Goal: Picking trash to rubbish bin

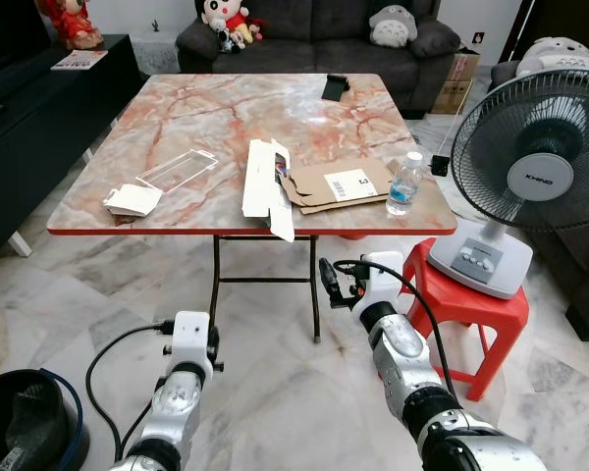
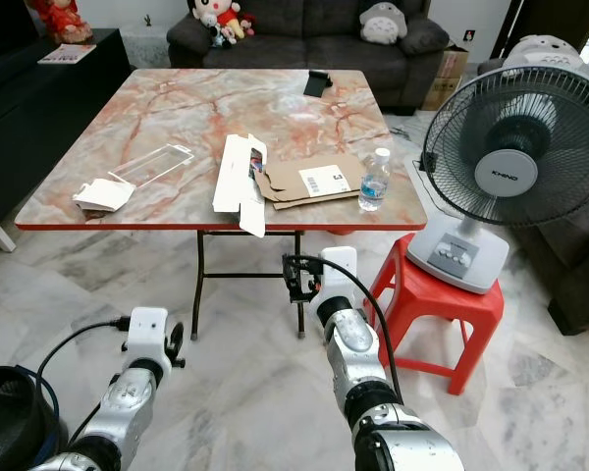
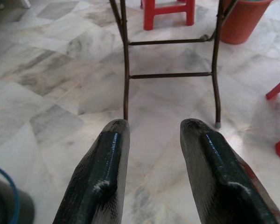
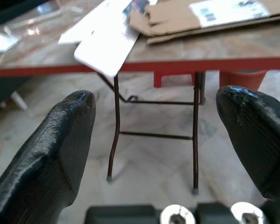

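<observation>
Right wrist view showed the right gripper [image 4: 154, 140] spread wide and empty, aimed at the white box [image 1: 265, 182] overhanging the table [image 1: 177, 108] edge. It looked light, thin card, probably crushable; grip the overhang. Left gripper [image 3: 154, 172] hung parted, empty, below the table.

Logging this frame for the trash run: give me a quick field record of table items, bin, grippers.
table: marble-pattern top
trash on table: long white box overhanging the near edge; flattened cardboard mailer; plastic bottle; small white box; clear tray
bin: dark bin, floor, robot's left
left gripper: open, low
right gripper: open, facing table edge
</observation>
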Robot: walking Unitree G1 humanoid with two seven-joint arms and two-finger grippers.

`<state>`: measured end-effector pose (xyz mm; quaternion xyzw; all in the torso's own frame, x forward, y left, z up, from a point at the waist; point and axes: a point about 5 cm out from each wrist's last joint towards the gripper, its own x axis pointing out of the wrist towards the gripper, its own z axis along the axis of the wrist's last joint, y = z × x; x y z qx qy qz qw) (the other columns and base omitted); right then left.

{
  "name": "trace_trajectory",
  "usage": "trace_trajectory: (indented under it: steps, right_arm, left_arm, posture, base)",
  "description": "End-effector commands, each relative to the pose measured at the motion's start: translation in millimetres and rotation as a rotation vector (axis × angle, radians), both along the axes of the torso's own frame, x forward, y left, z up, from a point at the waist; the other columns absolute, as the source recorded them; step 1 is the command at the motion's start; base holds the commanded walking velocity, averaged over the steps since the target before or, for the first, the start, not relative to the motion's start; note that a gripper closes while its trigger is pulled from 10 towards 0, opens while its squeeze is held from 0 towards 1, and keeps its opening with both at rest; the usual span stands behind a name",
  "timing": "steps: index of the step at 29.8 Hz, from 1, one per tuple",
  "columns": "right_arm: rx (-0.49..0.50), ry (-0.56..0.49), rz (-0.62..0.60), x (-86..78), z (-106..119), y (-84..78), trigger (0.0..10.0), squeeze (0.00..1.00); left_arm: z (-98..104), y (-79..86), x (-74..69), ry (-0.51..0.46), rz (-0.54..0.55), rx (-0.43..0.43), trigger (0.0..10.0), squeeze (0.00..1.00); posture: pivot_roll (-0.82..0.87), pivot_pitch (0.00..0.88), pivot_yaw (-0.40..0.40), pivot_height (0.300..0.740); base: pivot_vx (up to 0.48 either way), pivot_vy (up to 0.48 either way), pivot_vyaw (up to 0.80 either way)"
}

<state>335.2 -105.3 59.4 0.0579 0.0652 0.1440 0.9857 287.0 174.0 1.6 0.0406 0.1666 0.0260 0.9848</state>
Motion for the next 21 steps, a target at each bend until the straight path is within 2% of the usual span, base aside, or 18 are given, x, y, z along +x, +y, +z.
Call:
trace_trajectory:
  steps: [1,7,11,17,21]
  right_arm:
    - [-0.037,0.017,0.028,-3.4,-5,2.5,10.0,0.00]
    - [-0.022,0.017,0.044,-4.9,-5,8.8,10.0,0.00]
    - [-0.033,0.013,0.055,-4.5,-4,11.6,10.0,0.00]
    - [-0.043,0.015,0.062,-4.8,-5,11.6,10.0,0.00]
    - [-0.038,0.014,0.052,-3.5,-4,9.5,10.0,0.00]
  left_arm:
    - [1,5.4,0.8,0.006,0.017,-0.004,10.0,0.00]
    - [0,7.6,0.4,0.008,0.024,-0.006,10.0,0.00]
    - [0,5.5,0.8,0.016,0.019,-0.006,10.0,0.00]
    - [-3,8.4,-1.5,0.041,0.027,-0.001,10.0,0.00]
    - [-4,11.4,-2.0,0.049,0.034,0.001,10.0,0.00]
  posture:
    - [0.01,0.000,-0.004,0.740]
    - [0.01,0.000,-0.001,0.740]
    - [0.01,0.000,-0.001,0.740]
    - [0.01,0.000,-0.004,0.740]
    - [0.01,0.000,-0.008,0.740]
  base:
    - [0.240,0.000,0.80]
    - [0.278,0.000,0.72]
    - [0.337,0.000,0.00]
    - [0.337,0.000,0.68]
    - [0.338,0.000,0.00]
